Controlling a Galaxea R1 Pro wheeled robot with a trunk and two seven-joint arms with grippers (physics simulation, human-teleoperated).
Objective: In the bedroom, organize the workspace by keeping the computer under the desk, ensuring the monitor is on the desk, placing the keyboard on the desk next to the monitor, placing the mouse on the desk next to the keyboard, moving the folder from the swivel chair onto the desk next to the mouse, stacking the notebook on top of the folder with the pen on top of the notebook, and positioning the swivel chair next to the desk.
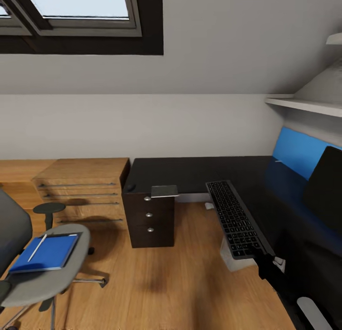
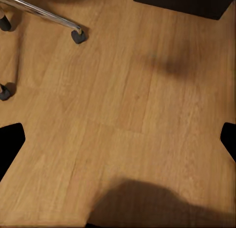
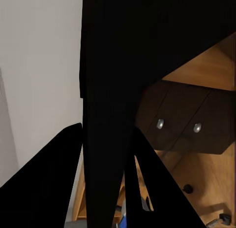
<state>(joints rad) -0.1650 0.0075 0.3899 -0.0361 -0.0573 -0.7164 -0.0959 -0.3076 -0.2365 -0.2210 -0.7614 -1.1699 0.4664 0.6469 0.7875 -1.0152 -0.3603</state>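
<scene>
Keyboard (image 1: 236,219): clamped at its near end by right gripper (image 1: 270,264), long axis running away across desk (image 1: 190,173), monitor (image 1: 325,189) beyond-right.

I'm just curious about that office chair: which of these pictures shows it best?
The head view: the swivel chair shows its grey seat carrying the blue folder. The left wrist view catches only a chrome leg and castors; the right wrist view, perhaps a castor at the edge.

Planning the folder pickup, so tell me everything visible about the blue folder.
The folder is a flat, bright blue rectangle with a darker edge, lying face up on the grey seat of the swivel chair, angled to the seat. A thin pale pen lies diagonally across it. Neither gripper touches it.
</scene>
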